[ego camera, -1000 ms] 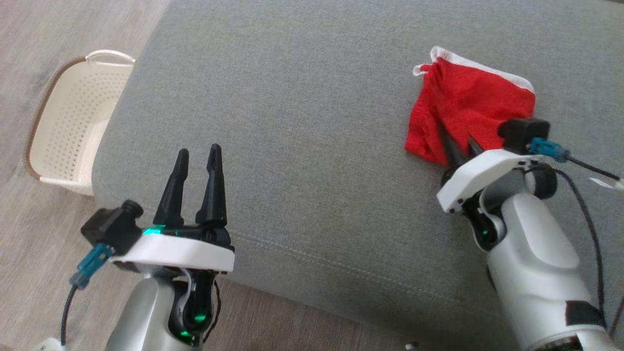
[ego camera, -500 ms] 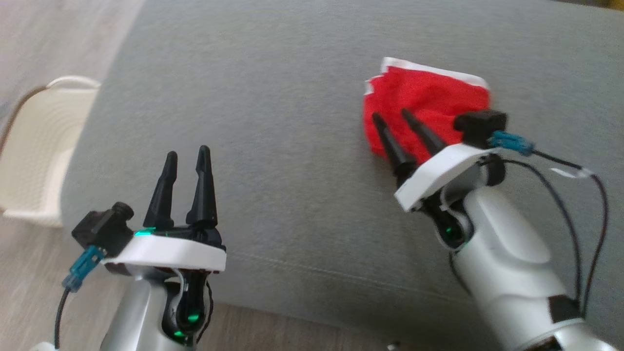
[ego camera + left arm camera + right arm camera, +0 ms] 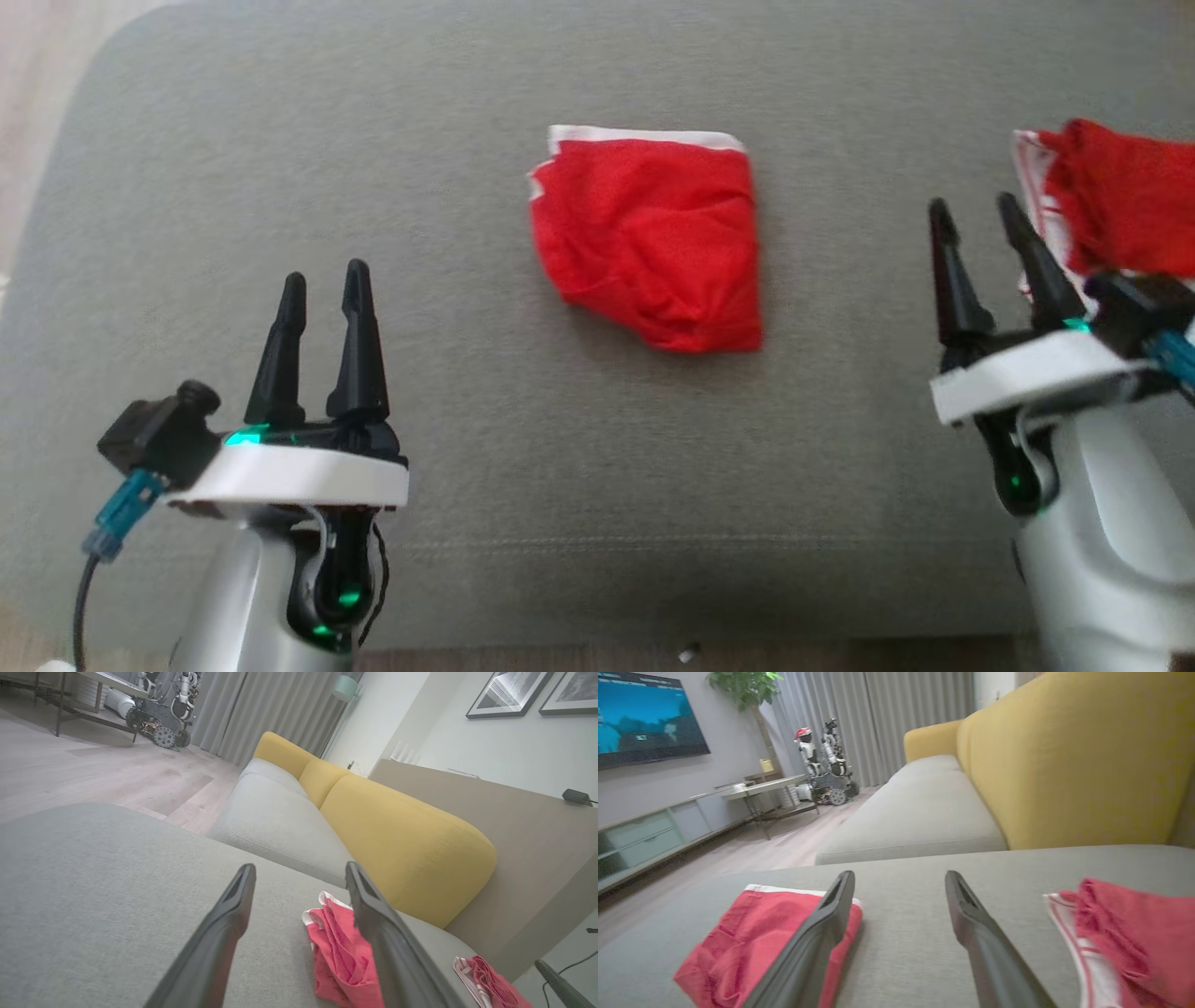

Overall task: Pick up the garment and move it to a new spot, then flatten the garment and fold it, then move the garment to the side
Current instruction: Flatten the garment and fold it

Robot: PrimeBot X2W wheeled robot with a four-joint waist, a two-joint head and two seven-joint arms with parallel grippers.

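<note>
A folded red garment with a white hem (image 3: pixel 653 243) lies flat in the middle of the grey cushion (image 3: pixel 467 448), free of both grippers. My right gripper (image 3: pixel 973 203) stands open to its right, apart from it. In the right wrist view that gripper (image 3: pixel 900 876) has bare cushion between its fingers, with the garment (image 3: pixel 752 938) behind its left finger. At the lower left my left gripper (image 3: pixel 325 273) is open and holds nothing. The left wrist view looks past its open gripper (image 3: pixel 300 868) at the garment (image 3: pixel 343 952).
A second red and white garment (image 3: pixel 1111 196) lies crumpled at the cushion's right edge, close behind my right gripper, also the second garment (image 3: pixel 1125 933). A yellow sofa backrest (image 3: pixel 1064 756) rises beyond the cushion. Another wheeled robot (image 3: pixel 826 765) stands far off by the curtains.
The head camera has swung right, and the basket has left the picture. My right gripper opened, let go of the garment and drew back to the right. The left gripper moved a little and stayed open.
</note>
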